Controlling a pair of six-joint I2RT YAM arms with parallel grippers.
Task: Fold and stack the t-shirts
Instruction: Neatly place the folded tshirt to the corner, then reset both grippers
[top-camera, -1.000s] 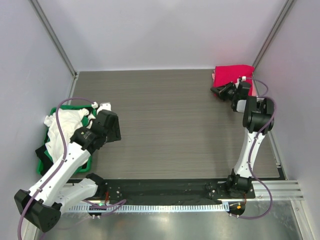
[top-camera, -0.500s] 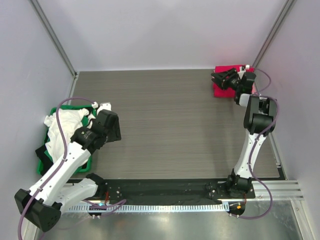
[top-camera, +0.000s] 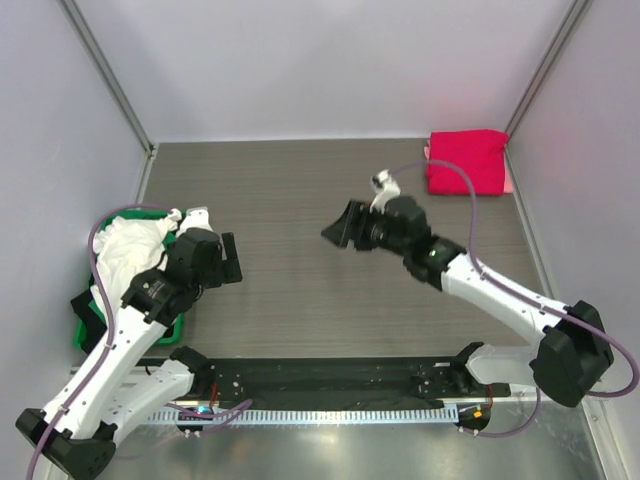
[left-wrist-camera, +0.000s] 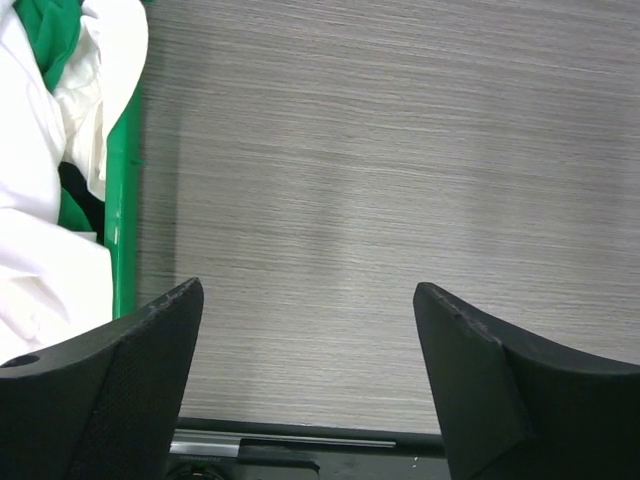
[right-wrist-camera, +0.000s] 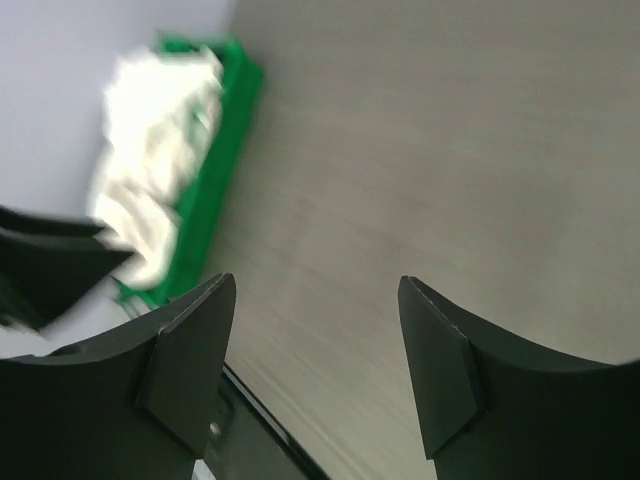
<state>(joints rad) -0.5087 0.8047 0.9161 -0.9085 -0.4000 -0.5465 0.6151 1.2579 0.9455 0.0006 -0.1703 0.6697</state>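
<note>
A folded crimson-red t-shirt lies at the table's far right corner, with a sliver of a pink one showing under its right edge. A crumpled white t-shirt fills the green crate at the left. My left gripper is open above bare table just right of the crate. My right gripper is open over the middle of the table, pointing left toward the crate, nothing between its fingers.
Grey walls close in the table on three sides, with metal posts at the back corners. The black mounting rail runs along the near edge. The wood-grain tabletop lies between the crate and the red shirt.
My right arm has swung away from the red shirt at the far right corner to mid-table, its gripper now open. My left gripper has opened wider and shifted slightly nearer.
</note>
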